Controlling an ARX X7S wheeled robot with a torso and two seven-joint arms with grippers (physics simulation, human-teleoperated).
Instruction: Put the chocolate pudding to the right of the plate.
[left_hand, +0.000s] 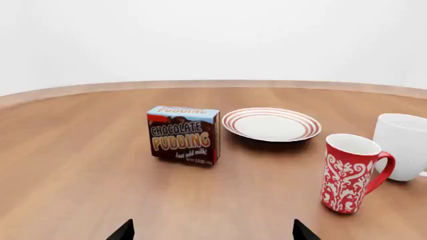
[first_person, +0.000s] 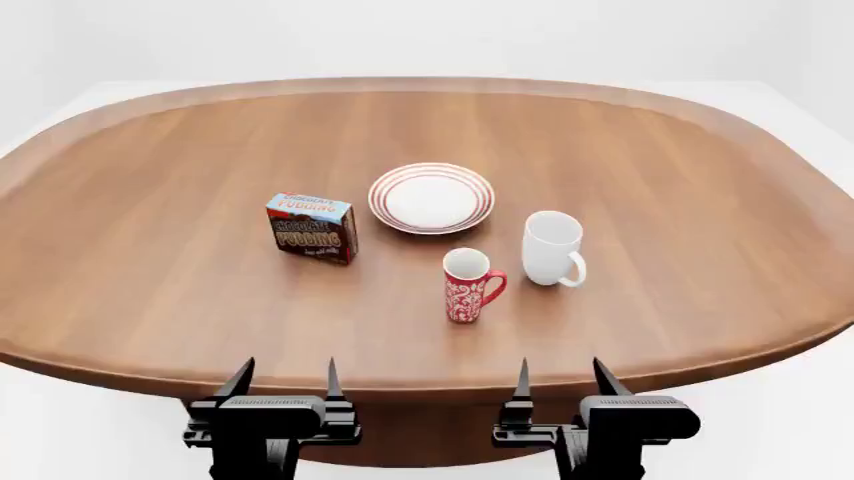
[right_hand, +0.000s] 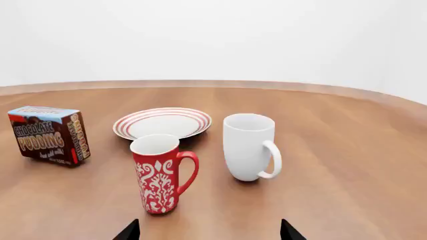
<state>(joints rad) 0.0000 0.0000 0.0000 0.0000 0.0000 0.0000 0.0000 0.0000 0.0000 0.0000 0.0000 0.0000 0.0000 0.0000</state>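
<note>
Both arms parked low at the table's near edge, holding nothing

Left gripper (first_person: 284, 378) and right gripper (first_person: 559, 376) are spread wide and empty (fingers pointing forward). The chocolate pudding (first_person: 312, 228) stands upright just left of the plate (first_person: 431, 197), well away from both grippers.

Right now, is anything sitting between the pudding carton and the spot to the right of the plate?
Yes. The round red-ringed white plate lies directly between the dark brown chocolate pudding carton and that spot, and the plain white mug stands to the right of the plate.
</note>
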